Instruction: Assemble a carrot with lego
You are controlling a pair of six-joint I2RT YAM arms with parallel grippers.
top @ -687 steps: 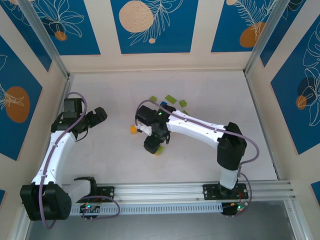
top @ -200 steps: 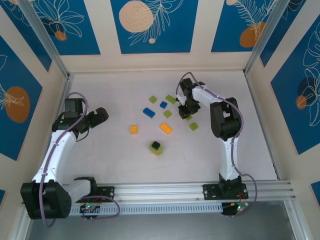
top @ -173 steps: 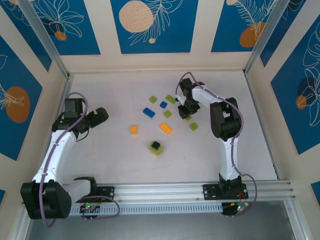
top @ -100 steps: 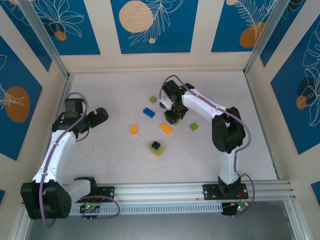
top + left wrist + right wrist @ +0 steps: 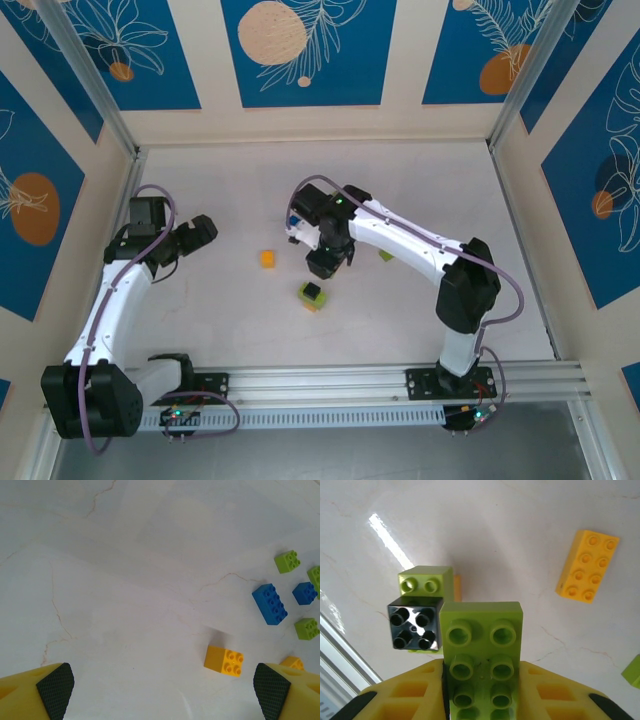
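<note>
One lime green brick point(image 5: 481, 650) sits pinched in the right hand point(image 5: 326, 262), near the black-topped stack point(image 5: 415, 622) on the desk point(image 5: 520, 530). Misaligned studs could topple that stack when pressing. Left hand point(image 5: 196, 234) gapes empty, well apart from the stack.

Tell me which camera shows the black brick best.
The right wrist view: the black brick is close and sharp there, all four studs countable, sitting on a lime base brick. The top external view shows the black brick as just a small dark square, too small for studs.
</note>
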